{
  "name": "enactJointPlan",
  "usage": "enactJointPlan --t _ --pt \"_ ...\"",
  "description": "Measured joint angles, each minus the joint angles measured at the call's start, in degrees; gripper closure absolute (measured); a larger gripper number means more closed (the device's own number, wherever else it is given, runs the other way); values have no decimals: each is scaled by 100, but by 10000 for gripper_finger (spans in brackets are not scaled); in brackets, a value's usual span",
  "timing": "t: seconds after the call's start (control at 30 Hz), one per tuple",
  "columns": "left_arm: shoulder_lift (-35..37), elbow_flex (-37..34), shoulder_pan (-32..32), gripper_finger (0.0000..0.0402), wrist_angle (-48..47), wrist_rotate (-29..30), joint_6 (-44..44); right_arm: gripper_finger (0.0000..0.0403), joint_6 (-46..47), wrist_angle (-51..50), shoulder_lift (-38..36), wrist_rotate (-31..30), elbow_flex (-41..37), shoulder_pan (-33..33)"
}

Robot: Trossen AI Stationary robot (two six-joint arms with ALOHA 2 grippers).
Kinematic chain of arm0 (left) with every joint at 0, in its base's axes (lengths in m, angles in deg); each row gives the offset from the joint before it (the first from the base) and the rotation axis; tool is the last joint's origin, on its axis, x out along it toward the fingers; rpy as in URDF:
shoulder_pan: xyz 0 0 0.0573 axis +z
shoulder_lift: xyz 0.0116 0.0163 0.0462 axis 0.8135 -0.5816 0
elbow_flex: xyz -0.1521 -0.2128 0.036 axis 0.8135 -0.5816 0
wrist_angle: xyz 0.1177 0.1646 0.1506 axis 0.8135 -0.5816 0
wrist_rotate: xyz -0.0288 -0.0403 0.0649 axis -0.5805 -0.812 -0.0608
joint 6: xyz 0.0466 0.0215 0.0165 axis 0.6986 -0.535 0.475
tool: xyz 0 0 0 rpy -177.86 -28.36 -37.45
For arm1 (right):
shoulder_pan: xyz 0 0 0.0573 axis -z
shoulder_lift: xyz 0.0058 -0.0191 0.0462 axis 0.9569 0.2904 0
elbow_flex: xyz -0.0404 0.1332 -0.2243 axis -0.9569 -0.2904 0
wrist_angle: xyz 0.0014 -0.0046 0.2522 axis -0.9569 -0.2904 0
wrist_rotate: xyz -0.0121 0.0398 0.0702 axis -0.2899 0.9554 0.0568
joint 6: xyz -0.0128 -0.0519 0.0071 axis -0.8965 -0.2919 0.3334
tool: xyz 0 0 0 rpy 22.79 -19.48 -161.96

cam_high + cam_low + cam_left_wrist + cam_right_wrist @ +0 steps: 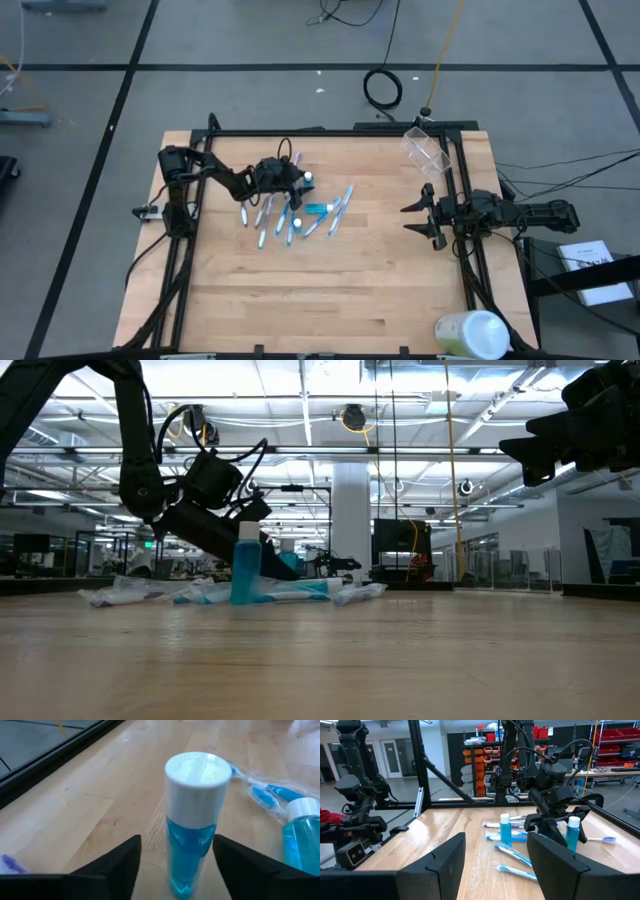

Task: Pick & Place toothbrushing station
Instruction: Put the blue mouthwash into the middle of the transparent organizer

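Observation:
A small blue bottle with a white cap [194, 820] stands upright on the table at the far side of a scatter of wrapped blue toothbrushes [300, 215]. My left gripper [177, 842] is open, low over the table, with one finger on each side of this bottle's body. A second blue bottle [505, 830] stands among the brushes toward the near side. A clear plastic cup [425, 148] sits at the far right corner. My right gripper [420, 215] waits open at the table's right edge, raised. My left gripper has its fingers [115, 865] level with the blue body of the bottle [190, 850], below the cap, coming from the table's left and slanting slightly down. A gap shows at one finger; whether the other finger touches the bottle, I cannot tell.
A large pale green-and-white round container [472, 335] lies at the near right corner. Black frame rails [185, 250] run along the table's left and right sides. Bare wood [330, 290] stretches across the near half of the table.

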Motion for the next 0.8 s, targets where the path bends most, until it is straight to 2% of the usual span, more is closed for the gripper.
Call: enactJointPlan --t 0.2,0.33,0.57,0.8 --pt "-2 0 0 238 -2 2 38 197 0 0 0 0 -1 0" --pt "-2 0 0 268 -2 2 43 197 0 1 0 0 -2 -2" --pt "-2 0 0 292 -2 4 64 197 0 1 0 0 -1 0" --pt "129 -2 -2 289 28 -2 -321 197 0 0 0 0 -2 0"
